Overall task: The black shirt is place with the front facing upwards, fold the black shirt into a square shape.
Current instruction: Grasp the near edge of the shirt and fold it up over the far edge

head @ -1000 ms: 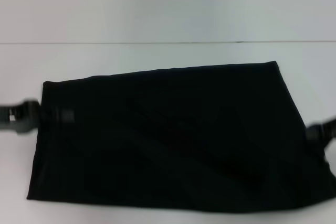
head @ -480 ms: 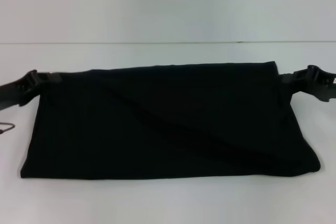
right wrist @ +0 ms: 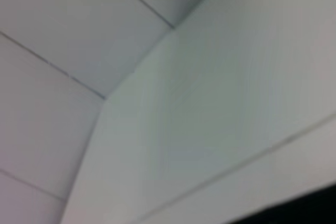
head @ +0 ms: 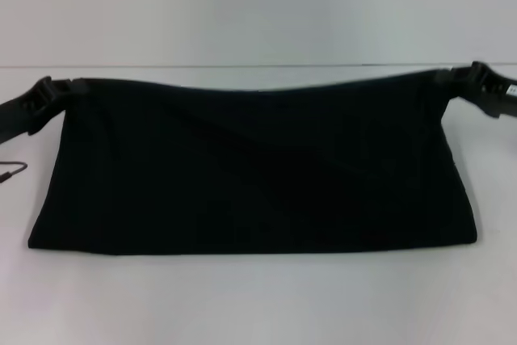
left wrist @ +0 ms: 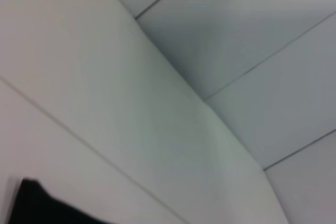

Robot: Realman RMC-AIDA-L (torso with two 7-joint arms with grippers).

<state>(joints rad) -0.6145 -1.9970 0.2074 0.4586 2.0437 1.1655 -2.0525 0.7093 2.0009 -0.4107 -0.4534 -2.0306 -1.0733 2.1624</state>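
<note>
The black shirt (head: 258, 167) lies across the white table as a wide dark band, with no lettering showing. Its far edge is stretched between the two grippers and sags slightly in the middle. My left gripper (head: 63, 90) is shut on the far left corner of the cloth. My right gripper (head: 454, 80) is shut on the far right corner. A patch of the black shirt (left wrist: 42, 208) shows in the left wrist view, and a strip of the shirt (right wrist: 304, 208) edges the right wrist view. Neither wrist view shows its own fingers.
The white table (head: 258, 296) runs back to a seam line (head: 242, 65) just beyond the shirt's far edge. A thin cable end (head: 12, 171) lies at the left border. Both wrist views mostly show pale wall panels.
Both grippers have carried the shirt's edge away from me toward the far side of the table, laying it over the lower layer. The cloth has gone from a tall patch to a flatter band.
</note>
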